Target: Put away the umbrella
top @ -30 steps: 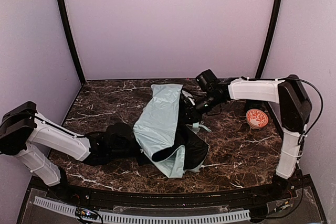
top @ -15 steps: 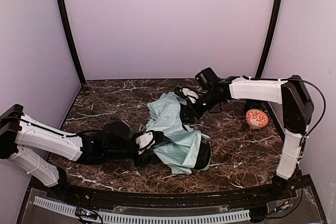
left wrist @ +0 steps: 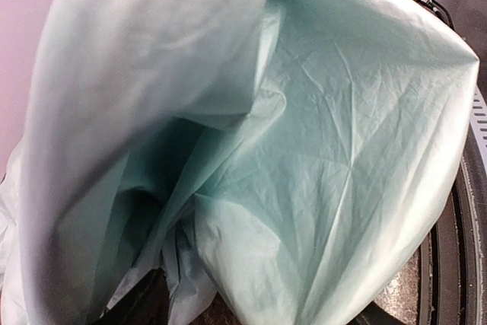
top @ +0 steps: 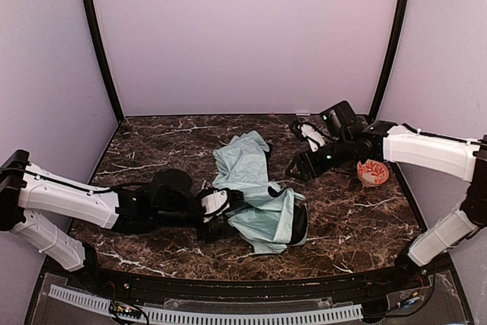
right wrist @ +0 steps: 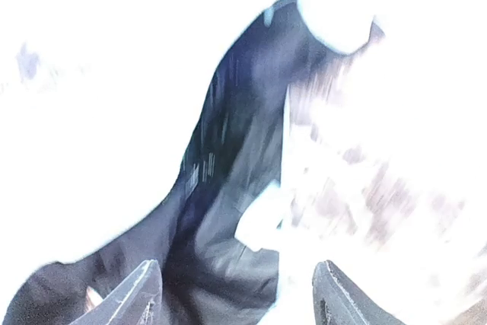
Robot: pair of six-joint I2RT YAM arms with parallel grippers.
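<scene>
Lying crumpled mid-tabletop, the umbrella (top: 255,188) fills the left wrist view with mint fabric. Only the overhead view shows the left gripper (top: 219,215) spread at its left edge. The right gripper (right wrist: 236,294), spread and empty, hangs apart.

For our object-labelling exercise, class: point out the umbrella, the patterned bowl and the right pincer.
umbrella (top: 245,164), top view, on the mint canopy fabric.
patterned bowl (top: 372,172), top view, on its orange-and-white inside.
right pincer (right wrist: 236,294), right wrist view, midway between its fingertips.
</scene>
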